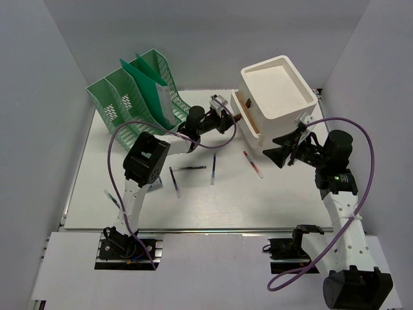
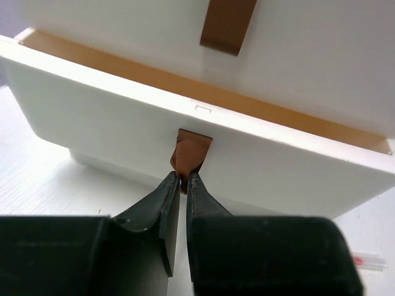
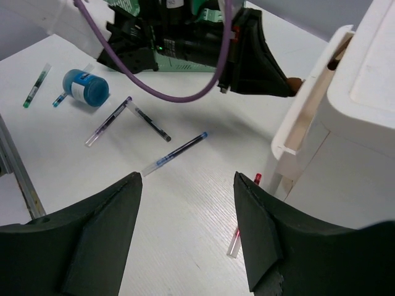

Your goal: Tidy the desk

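The white desk (image 1: 193,206) carries a white drawer box (image 1: 277,90) at the back right, its lower drawer (image 1: 245,119) pulled slightly out. My left gripper (image 1: 227,116) is shut on the drawer's brown pull tab (image 2: 188,154), pinched between the fingertips (image 2: 174,185). My right gripper (image 1: 281,154) hovers open in front of the box, above the desk, with nothing between its fingers (image 3: 126,197). Loose pens lie mid-desk: a red one (image 1: 253,164), a blue one (image 1: 212,173) and two dark ones (image 1: 188,168).
A green file rack (image 1: 139,97) stands at the back left. A blue ink bottle (image 3: 86,87) and a green pen (image 3: 36,85) lie near the left arm. Purple cables (image 1: 116,148) loop over both arms. Grey walls enclose the desk.
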You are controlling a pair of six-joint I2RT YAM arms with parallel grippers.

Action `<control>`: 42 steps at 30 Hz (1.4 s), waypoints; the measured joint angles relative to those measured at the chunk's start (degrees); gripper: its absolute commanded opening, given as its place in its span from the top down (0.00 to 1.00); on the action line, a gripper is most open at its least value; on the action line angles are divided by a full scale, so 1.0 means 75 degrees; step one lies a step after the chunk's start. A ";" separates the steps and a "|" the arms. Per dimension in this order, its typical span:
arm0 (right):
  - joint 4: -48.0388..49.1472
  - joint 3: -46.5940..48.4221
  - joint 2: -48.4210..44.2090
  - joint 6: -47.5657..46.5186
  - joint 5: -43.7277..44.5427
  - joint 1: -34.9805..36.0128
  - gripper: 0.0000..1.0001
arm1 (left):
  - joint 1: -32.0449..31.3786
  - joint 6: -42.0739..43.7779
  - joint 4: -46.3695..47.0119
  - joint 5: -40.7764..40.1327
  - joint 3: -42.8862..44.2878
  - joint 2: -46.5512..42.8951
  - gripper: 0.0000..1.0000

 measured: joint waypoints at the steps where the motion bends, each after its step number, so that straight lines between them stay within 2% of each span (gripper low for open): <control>1: 0.0012 -0.0026 0.0000 -0.0015 0.0015 -0.0017 0.33 | 0.0038 0.0000 0.0029 0.0000 -0.0143 -0.0102 1.00; 11: -0.0017 -0.0178 0.0189 -0.0344 0.0227 -0.0134 0.30 | 0.0256 0.0041 0.0050 0.0000 -0.1215 -0.0903 0.98; 14: -0.0073 -0.0213 0.0286 -0.0595 0.0245 -0.0140 0.30 | 0.0259 0.0061 0.0032 -0.0012 -0.1338 -0.1081 0.79; 15: -0.0087 -0.0213 0.0315 -0.0685 0.0262 -0.0140 0.30 | 0.0265 0.0064 -0.0009 -0.0012 -0.1358 -0.1128 0.62; 18: -0.0219 -0.0213 0.0376 -0.0985 0.0289 -0.0137 0.31 | 0.0283 0.0090 -0.0210 -0.0064 -0.1384 -0.1253 0.52; 21: -0.0472 -0.0207 0.0504 -0.1276 0.0303 -0.0105 0.34 | 0.0291 0.0102 -0.0484 -0.0149 -0.1440 -0.1425 0.47; 28: -0.1483 0.0157 0.0930 -0.2095 0.0836 0.0300 0.38 | 0.0291 0.0198 -0.1451 -0.0332 -0.2218 -0.2888 0.37; 32: -0.2008 0.0251 0.0956 -0.2567 0.1530 0.0860 0.39 | 0.0291 0.0128 -0.2221 -0.0391 -0.2696 -0.4261 0.40; 36: -0.2323 0.0219 0.1055 -0.2771 0.2416 0.1475 0.35 | 0.0283 -0.0157 -0.3177 -0.0405 -0.3290 -0.5727 0.42; 42: -0.2340 -0.0233 0.1320 -0.2824 0.4170 0.2553 0.34 | 0.0181 -0.0498 -0.4581 -0.0676 -0.4899 -0.7924 0.38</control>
